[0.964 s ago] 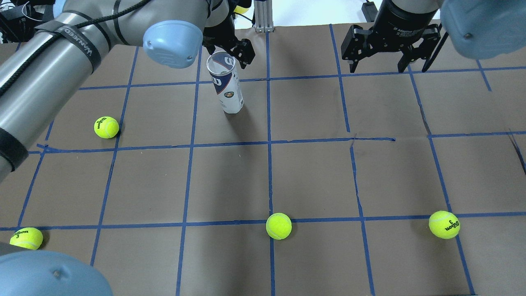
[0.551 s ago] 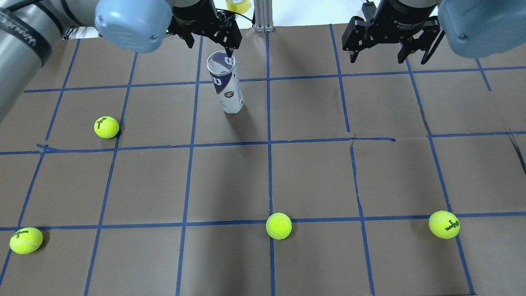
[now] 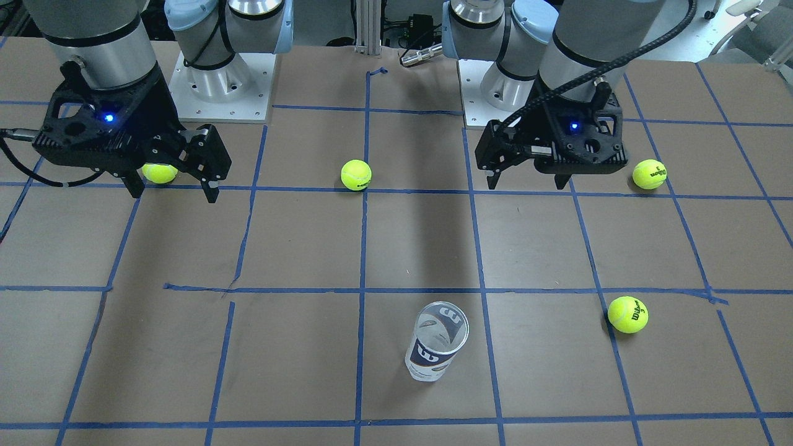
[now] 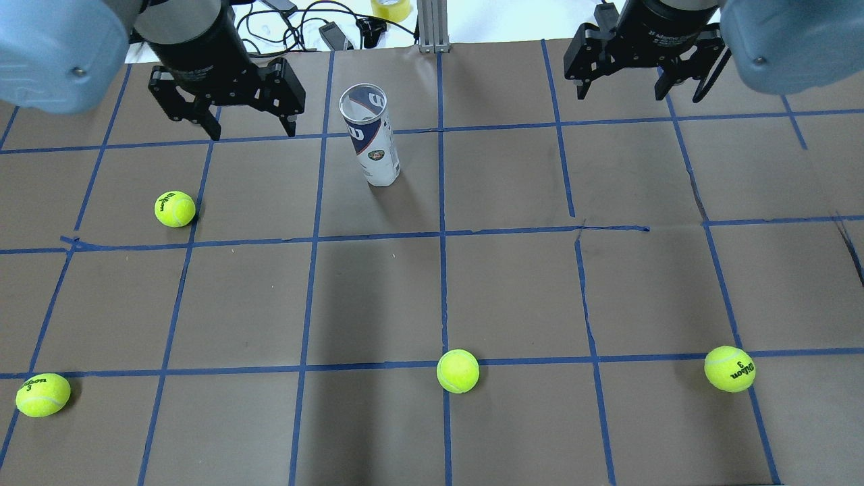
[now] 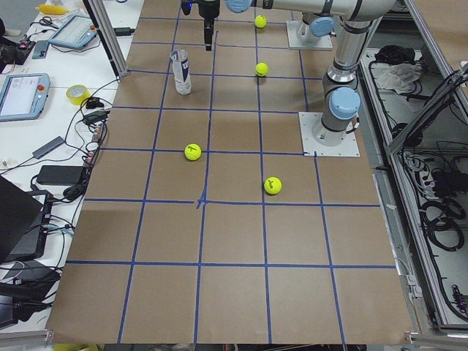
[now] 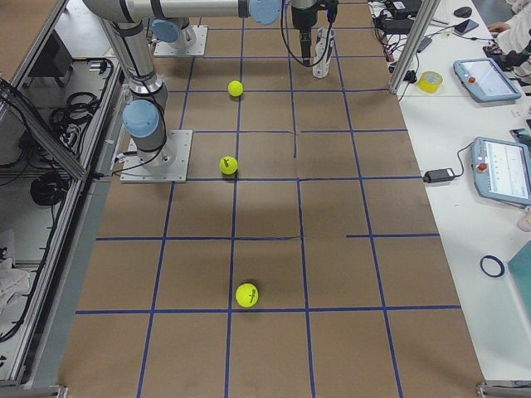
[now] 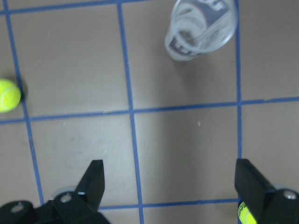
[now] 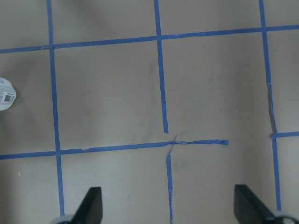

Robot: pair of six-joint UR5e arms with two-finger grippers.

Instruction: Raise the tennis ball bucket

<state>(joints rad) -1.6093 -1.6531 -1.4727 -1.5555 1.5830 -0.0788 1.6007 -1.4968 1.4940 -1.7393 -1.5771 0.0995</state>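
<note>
The tennis ball bucket (image 4: 370, 135) is a clear can with a white and navy label. It stands upright and empty on the brown table, and also shows in the front view (image 3: 437, 341) and the left wrist view (image 7: 201, 28). My left gripper (image 4: 253, 131) is open and empty, raised above the table to the can's left and apart from it (image 3: 526, 183). My right gripper (image 4: 638, 94) is open and empty, raised far to the can's right (image 3: 172, 192). The right wrist view shows only the can's edge (image 8: 5, 93).
Several yellow-green tennis balls lie on the blue-taped grid, among them one at the left (image 4: 175, 208), one at the front middle (image 4: 457, 370) and one at the front right (image 4: 730, 368). An aluminium post (image 4: 432, 27), cables and a tape roll (image 4: 390, 8) sit at the far edge.
My left gripper has moved left, from right at the can's rim to a spot beside it. The can has stayed standing in place. The right gripper has barely shifted.
</note>
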